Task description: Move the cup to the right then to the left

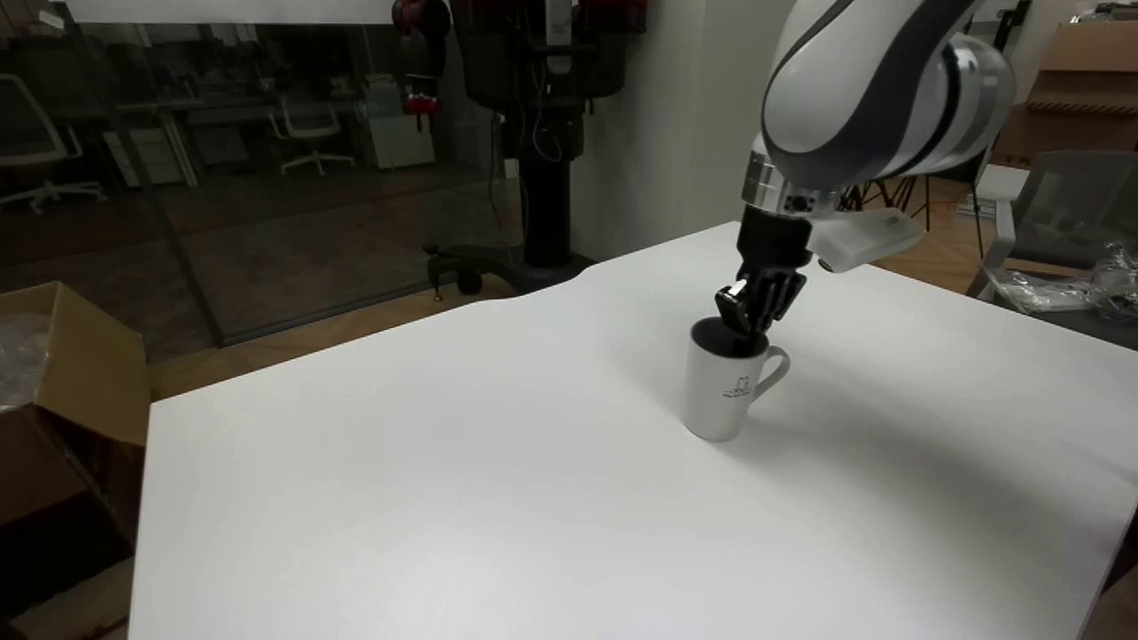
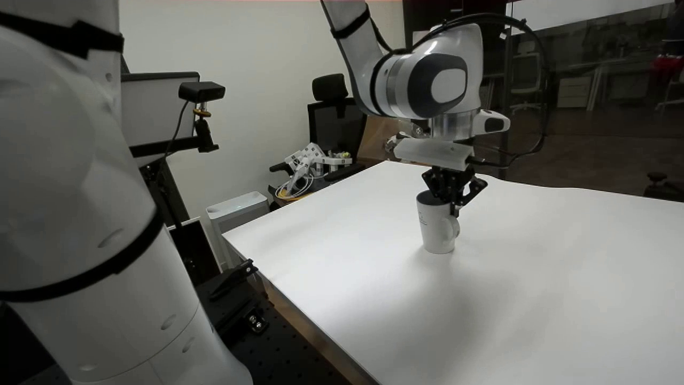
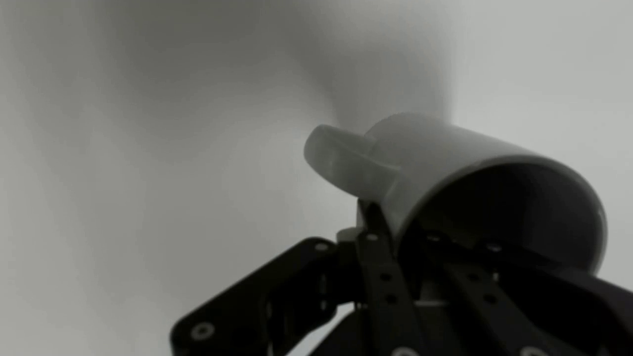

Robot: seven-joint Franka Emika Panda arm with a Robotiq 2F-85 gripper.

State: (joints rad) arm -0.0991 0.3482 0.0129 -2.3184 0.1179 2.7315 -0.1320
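Gripper [image 3: 398,237]: pinching the wall of the cup [image 1: 714,400], one finger inside the mouth and one outside, as the wrist view shows.
Outer finger [image 3: 379,267]: dark, just beside the handle [image 3: 348,163] of the cup.
Cup: upright below the gripper, mouth upward, at the white table [image 1: 427,498]; whether its base touches the tabletop I cannot tell.
Drawing [image 1: 738,388]: dark, on the cup's side near the handle, too small to make out.
Arm [image 1: 876,98]: white and grey, above the cup in both exterior views, its wrist pointing down.
Table: beneath the cup and stretching out around it, with soft shadow beside the cup.
Wheeled stand [image 1: 544,204]: beyond the cup in an exterior view, past the table's edge.
Cardboard box [image 1: 98,364]: well apart from the cup, to the left of it in an exterior view, its top opened.
Grey chair [image 1: 1076,200]: well apart from the cup, to the right of it in an exterior view, clear plastic [image 1: 1111,289] on its seat.
Black chair [image 2: 335,125]: beyond the cup in an exterior view, holding pale parts [image 2: 310,160].
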